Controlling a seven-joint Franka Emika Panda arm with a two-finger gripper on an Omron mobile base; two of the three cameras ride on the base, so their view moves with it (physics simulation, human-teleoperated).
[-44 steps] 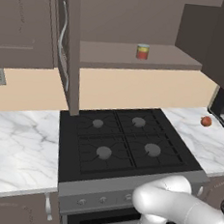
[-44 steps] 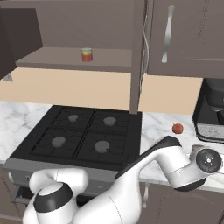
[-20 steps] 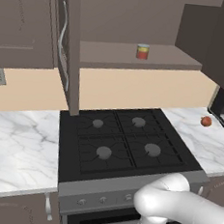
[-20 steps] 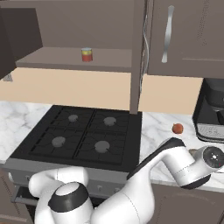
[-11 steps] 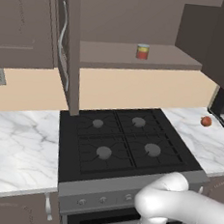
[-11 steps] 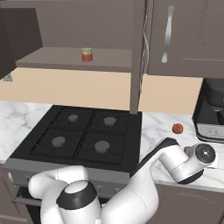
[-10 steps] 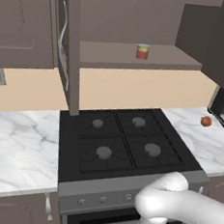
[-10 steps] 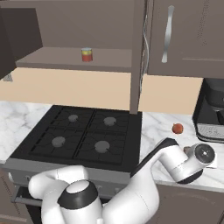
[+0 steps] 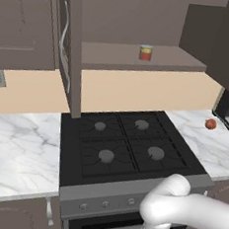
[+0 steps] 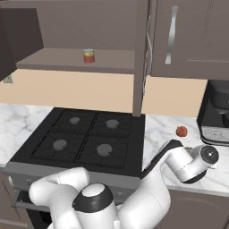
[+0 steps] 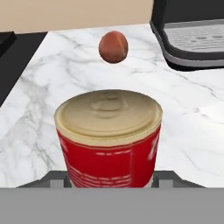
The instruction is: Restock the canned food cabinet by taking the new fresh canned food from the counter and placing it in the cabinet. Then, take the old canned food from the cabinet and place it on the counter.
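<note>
Kitchen wall up top: the open cabinet [image 9: 136,59] over the black stove [image 9: 128,147], marble tabletop [image 11: 39,87] either side. On the shelf sits a can [image 9: 145,52]; it looks orange-red, though too small to be sure. Down at the hand, another can [image 11: 109,140], red with a pale lid, is held off the tabletop before a round red fruit [image 11: 113,47]. The fingers [image 11: 109,178] are closed on its lower sides. It looks rigid, smooth, likely slippery; a mid-height grip seems steadier.

Beige wall [image 9: 138,91], black stovetop [image 9: 125,147], dark base cabinets [image 9: 7,217]
</note>
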